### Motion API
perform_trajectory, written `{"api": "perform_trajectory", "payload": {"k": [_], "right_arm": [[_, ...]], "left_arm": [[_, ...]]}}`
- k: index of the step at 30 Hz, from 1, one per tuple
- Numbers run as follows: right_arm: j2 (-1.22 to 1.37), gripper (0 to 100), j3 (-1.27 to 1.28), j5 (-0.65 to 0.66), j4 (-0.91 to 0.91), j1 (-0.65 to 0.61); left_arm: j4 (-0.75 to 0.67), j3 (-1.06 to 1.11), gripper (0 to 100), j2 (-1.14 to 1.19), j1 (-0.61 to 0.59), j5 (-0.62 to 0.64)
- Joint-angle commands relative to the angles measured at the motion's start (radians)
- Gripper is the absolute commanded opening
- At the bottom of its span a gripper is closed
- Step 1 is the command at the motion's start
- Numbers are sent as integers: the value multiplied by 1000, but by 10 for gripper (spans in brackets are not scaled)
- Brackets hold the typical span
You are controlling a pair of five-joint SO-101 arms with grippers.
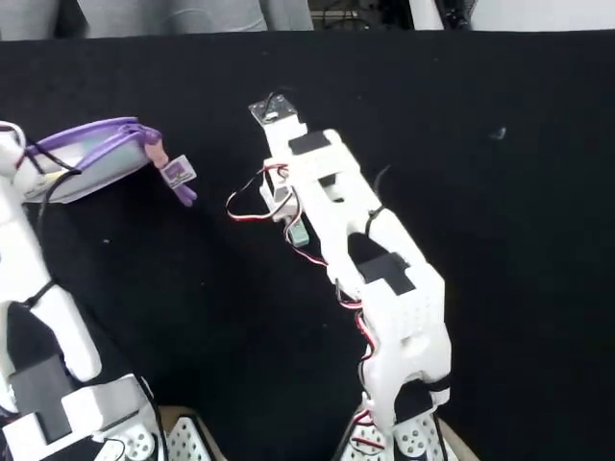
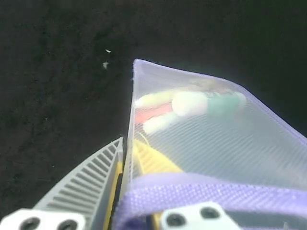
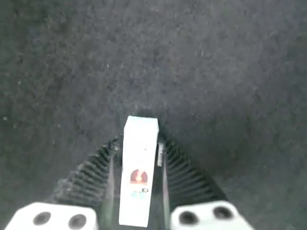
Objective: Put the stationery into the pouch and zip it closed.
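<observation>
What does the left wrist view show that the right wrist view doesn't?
Left wrist view: the left gripper clamps a see-through pouch with purple trim, coloured stationery inside. Right wrist view: the right gripper pinches a small white block, perhaps an eraser. Both share the black table.

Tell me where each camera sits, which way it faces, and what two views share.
High view: fixed overhead, looking down on the black table; both white arms show.
Left wrist view: on the left wrist, facing along the left gripper, shut on the purple mesh pouch holding stationery.
Right wrist view: on the right wrist, facing the table past the right gripper, shut on a white eraser.
Shared: high and left wrist views show the pouch; high and right wrist, the eraser.
</observation>
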Motion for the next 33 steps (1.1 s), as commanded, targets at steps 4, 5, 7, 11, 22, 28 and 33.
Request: {"api": "perform_trajectory", "payload": {"k": [4, 5, 7, 11, 22, 28, 33], "right_arm": [[-255, 11, -99, 2, 98, 14], [-308, 11, -97, 0, 98, 14], [-410, 11, -96, 0, 94, 14], [-590, 11, -96, 0, 92, 14], [-1081, 11, 323, -75, -301, 9], [-1380, 11, 710, -71, -701, -66], [-1478, 11, 911, -69, -974, -187]], "left_arm": [[117, -145, 29, -8, 131, 5], [152, -182, 29, -6, 153, 5], [216, -263, 29, -5, 193, 5], [267, -358, 28, -3, 280, 26], [265, -283, 28, 75, 426, 60], [265, -272, 28, 127, 426, 61], [265, -243, 29, 129, 426, 61]]}}
